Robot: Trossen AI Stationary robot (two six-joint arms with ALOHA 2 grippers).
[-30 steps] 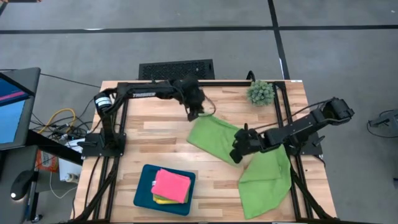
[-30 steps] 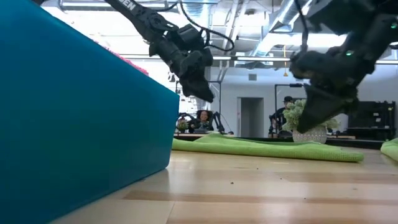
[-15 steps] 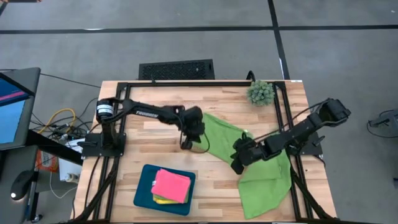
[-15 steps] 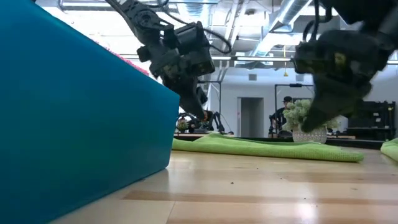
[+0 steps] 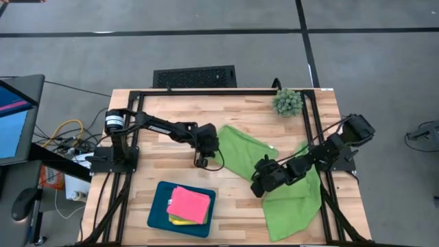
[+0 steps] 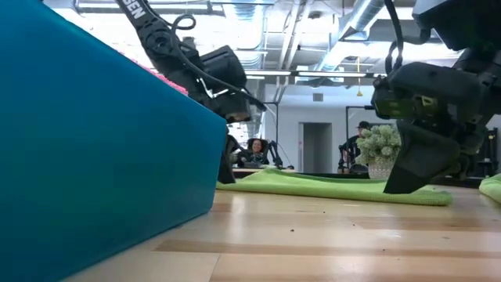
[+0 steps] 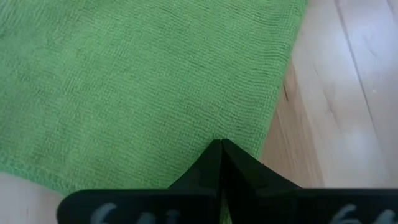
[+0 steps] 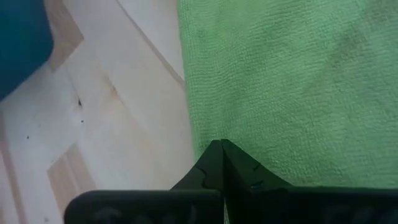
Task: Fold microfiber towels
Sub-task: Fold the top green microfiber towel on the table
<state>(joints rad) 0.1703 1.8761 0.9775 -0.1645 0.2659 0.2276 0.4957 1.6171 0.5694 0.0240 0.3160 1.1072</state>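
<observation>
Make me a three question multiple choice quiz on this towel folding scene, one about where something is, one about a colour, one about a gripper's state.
1. Where is the plant?
A. by the table's far right corner
B. in the tray
C. on the green towel

2. What colour is the top towel in the tray?
A. yellow
B. pink
C. white

3. How do the left gripper's fingers stand?
A. wide open
B. pressed together
C. spread around the plant

Answers:
1 A, it stands on bare wood at that corner.
2 B, the pink towel lies uppermost.
3 B, the left wrist view shows them meeting at the green towel's edge.
</observation>
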